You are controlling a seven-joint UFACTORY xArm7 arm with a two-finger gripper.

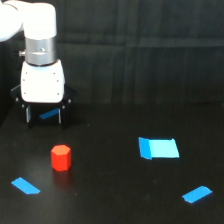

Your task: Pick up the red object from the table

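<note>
White gripper hangs at far left above the table, its dark fingers spread apart and gripping nothing. Nearer, just right of it, the red object stands upright, untouched.

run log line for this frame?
phase: pre-grasp | claw: open, holding nothing, behind red block | block: upright on table, untouched

The arm is cut off by the top and left edges. The fingers are dark against the dark background, so their gap is unclear. A blue tape piece shows only partly between them.
</note>
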